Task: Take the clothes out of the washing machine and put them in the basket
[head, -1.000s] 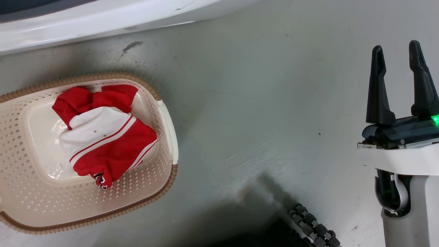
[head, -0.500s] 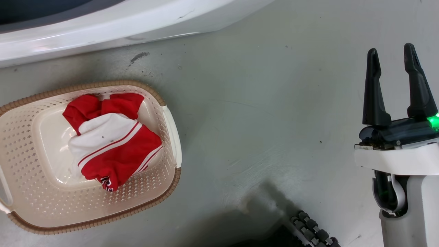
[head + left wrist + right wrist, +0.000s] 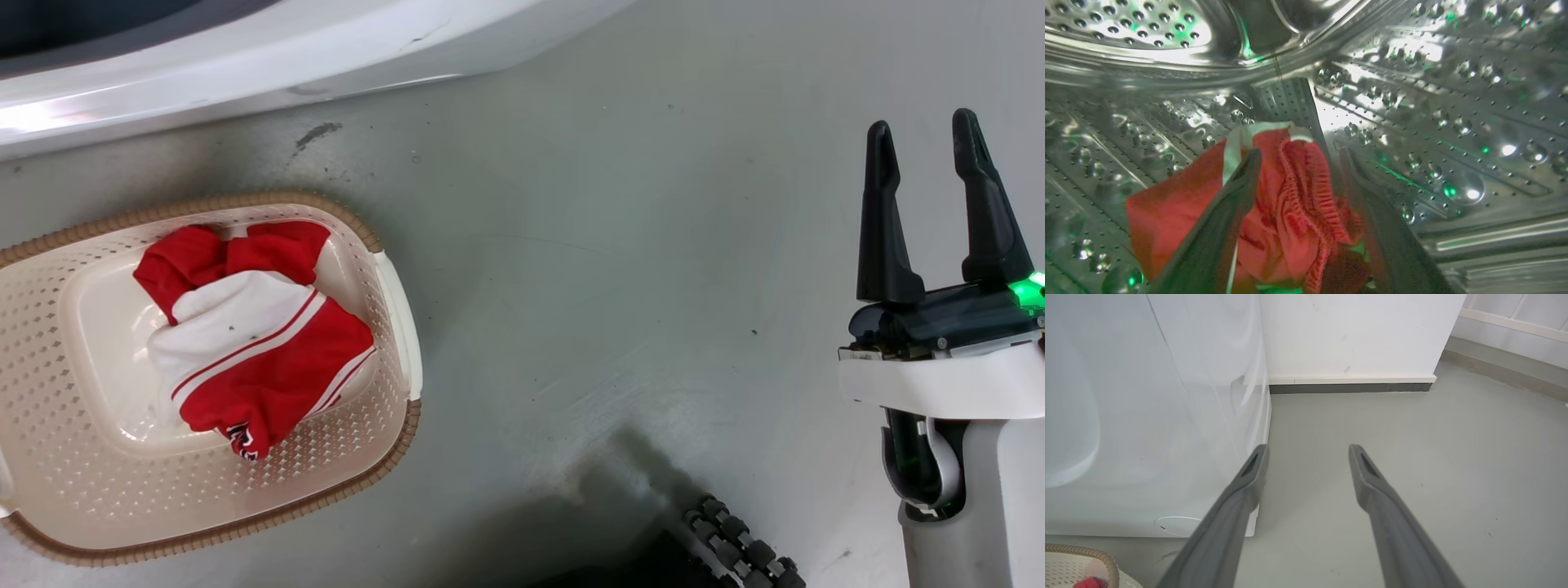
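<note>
Basket (image 3: 49, 457): low oval, cream plastic, perforated sides, brown woven rim; stands upright near front of washing machine (image 3: 245, 57), apart from it.
Red-and-white garment (image 3: 253, 351): crumpled heap on basket base; white panel with red stripes uppermost; small print at lower hem.
Washing machine: glossy white casing; steel drum (image 3: 1433, 122) shiny, perforated.
Second red garment (image 3: 1298, 212): inside drum; bunched; white edging at top, ribbed red seam down middle; in front of drum's perforated rib.

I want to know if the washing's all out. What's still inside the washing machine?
Inside the washing machine a red garment with a white edge lies between the open fingers of the left gripper. Whatever is under that cloth is covered.
</note>
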`<state>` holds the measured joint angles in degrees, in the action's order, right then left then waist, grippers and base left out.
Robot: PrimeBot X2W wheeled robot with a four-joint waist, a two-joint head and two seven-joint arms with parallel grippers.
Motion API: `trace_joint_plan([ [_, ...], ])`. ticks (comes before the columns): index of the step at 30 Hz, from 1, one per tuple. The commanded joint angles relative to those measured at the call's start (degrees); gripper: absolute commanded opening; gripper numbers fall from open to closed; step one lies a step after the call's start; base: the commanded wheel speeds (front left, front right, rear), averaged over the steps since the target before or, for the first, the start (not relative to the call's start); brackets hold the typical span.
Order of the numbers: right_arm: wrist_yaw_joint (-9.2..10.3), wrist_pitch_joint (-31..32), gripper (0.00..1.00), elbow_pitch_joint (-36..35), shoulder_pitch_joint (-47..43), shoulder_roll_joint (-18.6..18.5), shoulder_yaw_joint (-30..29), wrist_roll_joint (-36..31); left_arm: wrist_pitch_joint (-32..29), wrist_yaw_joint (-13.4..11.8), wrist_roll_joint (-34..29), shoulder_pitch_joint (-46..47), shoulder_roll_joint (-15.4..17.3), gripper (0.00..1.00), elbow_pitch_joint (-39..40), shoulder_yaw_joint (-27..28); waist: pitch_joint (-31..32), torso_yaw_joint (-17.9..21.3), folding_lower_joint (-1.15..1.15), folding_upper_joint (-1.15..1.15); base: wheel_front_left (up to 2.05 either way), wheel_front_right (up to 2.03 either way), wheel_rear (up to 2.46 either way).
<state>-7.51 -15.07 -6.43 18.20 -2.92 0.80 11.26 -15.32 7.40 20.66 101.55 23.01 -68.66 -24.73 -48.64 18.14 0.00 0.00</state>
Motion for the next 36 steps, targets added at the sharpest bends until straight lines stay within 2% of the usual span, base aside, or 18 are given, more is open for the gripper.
trace_joint_plan([
  [1,0.04,-0.16,1.0,0.1,-0.24,0.08,0.13,0.37,-0.52,0.0,0.17,0.33,0.23,1.0,-0.18,-0.51,-0.21,0.22,0.0,0.0,0.0,0.0,0.0],
  [5,0.04,-0.16,1.0,0.02,0.08,0.07,0.41,0.89,-3.96,0.0,1.77,0.4,1.13,1.0,-0.97,-2.14,-0.97,1.09,0.0,0.0,0.0,0.0,0.0],
  [11,0.04,-0.15,1.0,-0.06,-0.13,0.08,0.45,1.51,-5.98,0.0,2.45,0.78,2.28,1.0,-1.82,-4.14,-2.08,2.0,0.0,0.0,0.0,0.0,0.0],
  [26,0.04,-0.16,1.0,-0.33,0.28,0.08,0.4,2.22,-7.17,0.01,4.05,0.18,3.18,1.0,-3.59,-7.0,-3.5,2.77,0.0,0.0,0.0,0.0,0.0],
  [27,0.04,-0.15,1.0,-0.32,0.32,0.08,0.4,2.24,-6.59,0.01,3.96,0.19,3.28,0.43,-3.47,-7.26,-3.52,2.75,0.0,0.0,0.0,0.0,0.0],
  [28,0.04,-0.16,1.0,-0.32,0.35,0.08,0.41,2.28,-6.03,0.01,3.9,0.28,3.47,0.0,-3.41,-7.41,-3.54,2.76,0.0,0.0,0.0,0.0,0.0],
  [36,0.04,-0.15,1.0,0.17,0.36,0.07,0.52,1.86,-2.04,-0.03,4.35,1.32,3.56,0.0,-3.13,-7.76,-2.74,2.37,0.0,0.0,0.0,0.0,0.0],
])
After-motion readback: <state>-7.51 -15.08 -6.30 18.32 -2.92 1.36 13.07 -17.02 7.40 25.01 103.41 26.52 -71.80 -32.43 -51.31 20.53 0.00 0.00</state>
